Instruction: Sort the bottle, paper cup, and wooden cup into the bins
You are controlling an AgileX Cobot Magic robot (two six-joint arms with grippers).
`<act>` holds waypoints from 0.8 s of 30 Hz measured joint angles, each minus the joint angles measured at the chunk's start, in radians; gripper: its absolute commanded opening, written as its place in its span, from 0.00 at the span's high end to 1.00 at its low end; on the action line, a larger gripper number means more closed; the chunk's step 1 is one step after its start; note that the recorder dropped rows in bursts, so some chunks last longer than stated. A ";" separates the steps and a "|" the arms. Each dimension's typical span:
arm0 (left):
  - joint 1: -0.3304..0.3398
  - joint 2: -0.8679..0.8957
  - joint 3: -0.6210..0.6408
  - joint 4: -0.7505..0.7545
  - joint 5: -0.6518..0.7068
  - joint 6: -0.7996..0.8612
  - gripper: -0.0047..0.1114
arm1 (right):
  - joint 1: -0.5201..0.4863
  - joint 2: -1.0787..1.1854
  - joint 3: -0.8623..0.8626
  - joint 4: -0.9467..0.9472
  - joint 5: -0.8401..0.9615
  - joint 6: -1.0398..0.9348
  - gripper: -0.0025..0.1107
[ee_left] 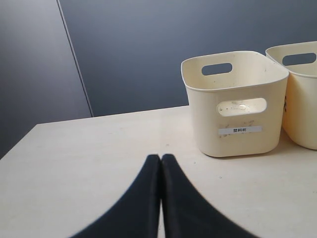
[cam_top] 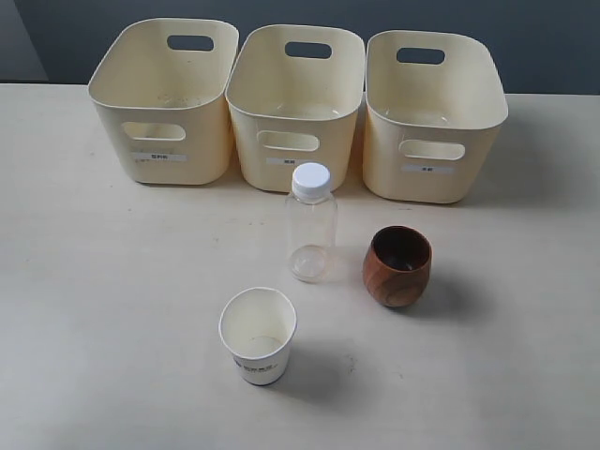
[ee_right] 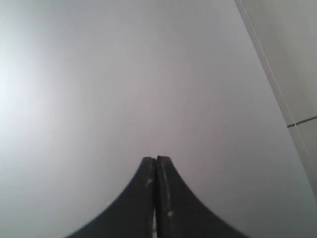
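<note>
The clear bottle (cam_top: 310, 222) with a white cap stands upright mid-table. To its right sits the reddish-brown wooden cup (cam_top: 397, 266). The white paper cup (cam_top: 257, 335) stands nearer the front, open side up. Three cream bins stand in a row at the back: left bin (cam_top: 163, 100), middle bin (cam_top: 294, 106), right bin (cam_top: 433, 114). Neither arm shows in the exterior view. My left gripper (ee_left: 161, 157) is shut and empty, well above the table, facing the left bin (ee_left: 235, 102). My right gripper (ee_right: 156, 159) is shut and empty, facing a plain grey wall.
The pale table (cam_top: 112, 300) runs wide on both sides of the objects. A dark wall (ee_left: 148, 49) stands behind the bins. In the left wrist view a second bin (ee_left: 302, 94) shows at the frame's edge.
</note>
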 measured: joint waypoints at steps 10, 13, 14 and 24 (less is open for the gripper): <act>0.000 0.000 0.000 0.000 0.000 0.000 0.96 | 0.057 0.371 -0.463 0.203 0.474 -0.550 0.98; 0.000 0.000 0.000 0.000 0.000 0.000 0.96 | 0.085 0.513 -0.557 0.433 0.720 -0.767 0.98; 0.000 0.000 0.000 0.000 0.000 0.000 0.96 | 0.088 0.561 -0.581 0.487 0.799 -0.819 0.98; 0.000 0.000 0.000 0.000 0.000 0.000 0.96 | 0.140 0.832 -0.632 0.394 1.095 -0.956 0.98</act>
